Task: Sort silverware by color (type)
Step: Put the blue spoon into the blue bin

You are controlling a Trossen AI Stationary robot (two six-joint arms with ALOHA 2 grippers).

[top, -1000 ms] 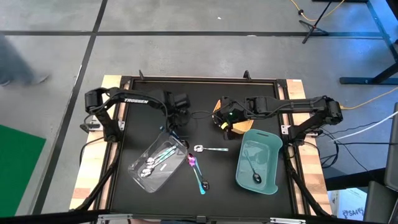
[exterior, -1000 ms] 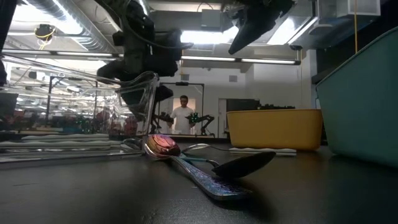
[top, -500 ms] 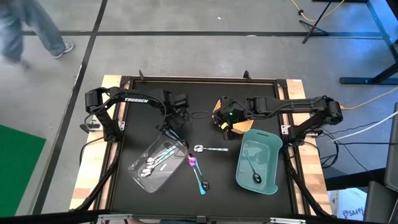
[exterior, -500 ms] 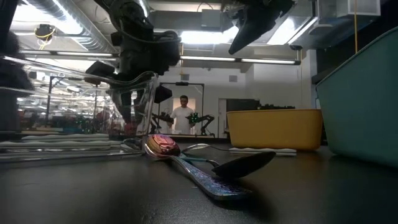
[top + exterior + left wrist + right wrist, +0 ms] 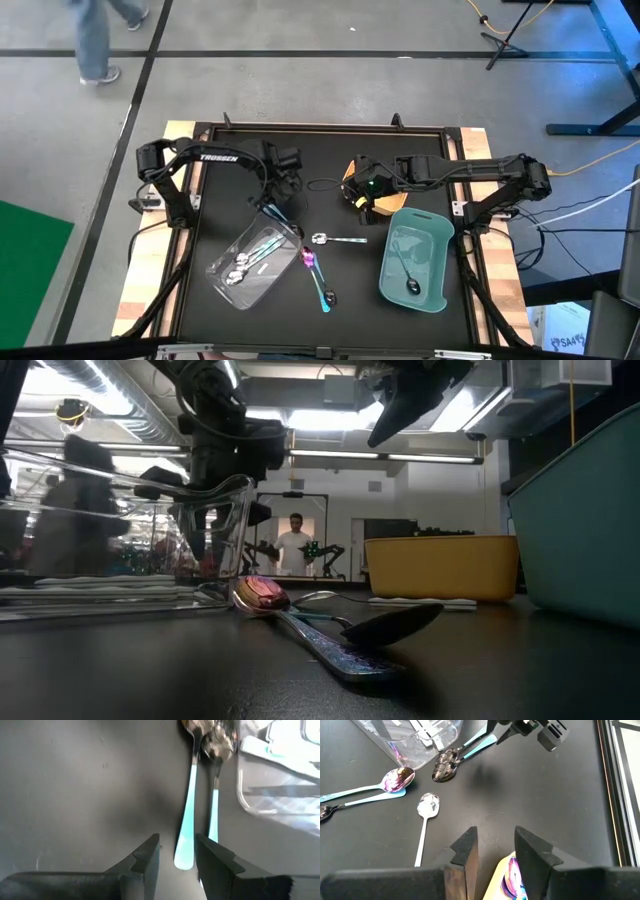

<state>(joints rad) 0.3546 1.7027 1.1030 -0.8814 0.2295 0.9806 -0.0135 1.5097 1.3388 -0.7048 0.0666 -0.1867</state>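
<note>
Two dark-headed spoons with teal handles (image 5: 190, 805) lie side by side on the black table next to the clear tray's (image 5: 255, 262) far corner. My left gripper (image 5: 177, 857) points down over their handle ends, open, a finger on either side of one handle's tip (image 5: 183, 861). The clear tray holds several spoons. A silver spoon (image 5: 335, 239), an iridescent spoon (image 5: 309, 257) and another teal-handled spoon (image 5: 322, 290) lie on the table's middle. My right gripper (image 5: 495, 852) hangs open above the yellow tray (image 5: 501, 870), which holds an iridescent spoon (image 5: 512, 876).
A teal tray (image 5: 436, 240) at the near right holds a dark spoon (image 5: 408, 278). The yellow tray (image 5: 440, 565) stands behind it, under my right arm. A person walks on the floor beyond the table's far left corner (image 5: 95, 35).
My left gripper has rolled about its own axis above the teal handles' ends, staying at about the same spot. The person beyond the table has walked along the far left. No spoon has moved.
</note>
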